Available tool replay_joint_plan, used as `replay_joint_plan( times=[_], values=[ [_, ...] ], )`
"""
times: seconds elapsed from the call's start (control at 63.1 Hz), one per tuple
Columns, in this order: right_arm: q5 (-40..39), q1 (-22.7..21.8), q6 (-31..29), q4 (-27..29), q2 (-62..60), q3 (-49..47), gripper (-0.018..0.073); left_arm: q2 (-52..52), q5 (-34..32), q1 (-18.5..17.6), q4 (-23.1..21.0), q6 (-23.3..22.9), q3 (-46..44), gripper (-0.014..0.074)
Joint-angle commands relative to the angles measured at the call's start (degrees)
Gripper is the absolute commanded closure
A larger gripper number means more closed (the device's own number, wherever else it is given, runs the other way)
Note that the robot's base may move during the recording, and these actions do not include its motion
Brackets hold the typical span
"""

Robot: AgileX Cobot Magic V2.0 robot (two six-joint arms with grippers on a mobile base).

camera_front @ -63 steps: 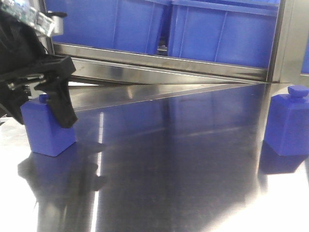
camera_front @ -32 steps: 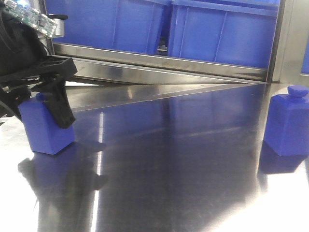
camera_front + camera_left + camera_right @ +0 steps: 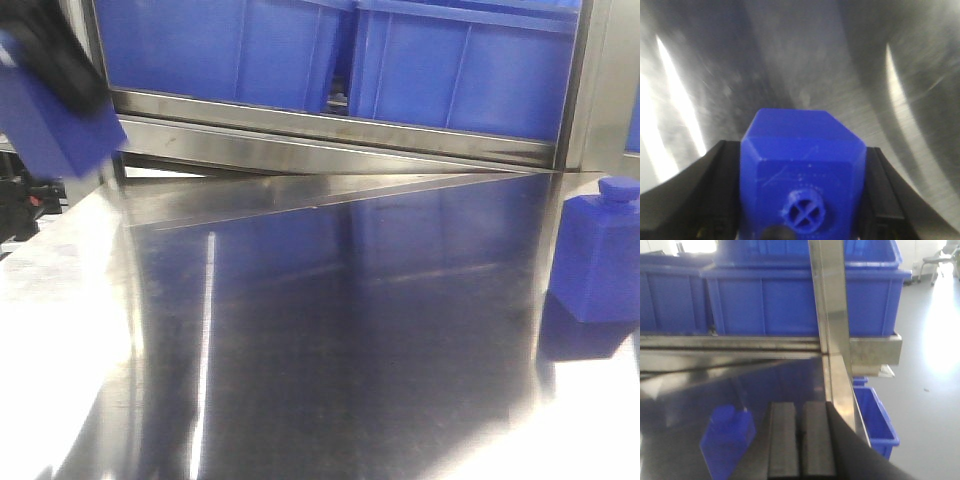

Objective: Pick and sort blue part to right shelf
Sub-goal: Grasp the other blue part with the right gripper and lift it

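While the left gripper [image 3: 801,192] clamps a blue part [image 3: 802,150] above the table [image 3: 330,350], the right gripper [image 3: 801,440] sits pinched closed, empty.

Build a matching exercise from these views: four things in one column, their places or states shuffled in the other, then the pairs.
1. blue part on the robot's left
2. blue part on the robot's right
3. right gripper
4. blue tote bins

A. shut, holding nothing
B. standing on the steel tabletop
C. sitting in the rack
D. clamped in the left gripper, off the tabletop

Pairs: 1-D, 2-B, 3-A, 4-C
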Motion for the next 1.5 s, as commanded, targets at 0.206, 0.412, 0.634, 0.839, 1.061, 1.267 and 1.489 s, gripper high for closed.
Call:
replay_joint_plan(
  times=[0.206,0.412,0.634,0.839,1.061,1.267,1.489],
  values=[
    [5.36,0.86,-0.49,-0.48,9.13,-16.46,0.0104,-19.98,-9.28,-0.32,1.43,-0.54,8.13,0.0290],
    [17.58,4.44,-0.60,0.10,19.09,-28.08,0.0010,-28.92,-11.57,-0.32,1.43,-0.54,13.85,0.0290],
    [37.44,13.43,-5.59,0.56,35.45,-45.01,0.0010,-33.85,-11.35,-0.32,1.43,-0.54,17.21,0.0291],
    [51.80,17.05,-4.57,0.45,54.07,-59.14,0.0010,-33.99,-10.87,-0.32,1.43,-0.54,17.28,0.0291],
    [58.22,17.05,0.06,-2.24,71.79,-68.41,0.0010,-33.99,-10.87,-0.32,1.33,-0.54,17.28,0.0291],
    [58.66,17.05,2.76,-3.20,82.45,-69.94,0.0010,-33.99,-10.73,-0.32,1.33,-0.54,17.28,0.0291],
    [57.62,17.05,7.61,-9.95,88.52,-69.94,0.0010,-33.99,-10.70,-0.32,1.33,-0.54,17.28,0.0291]
  ],
)
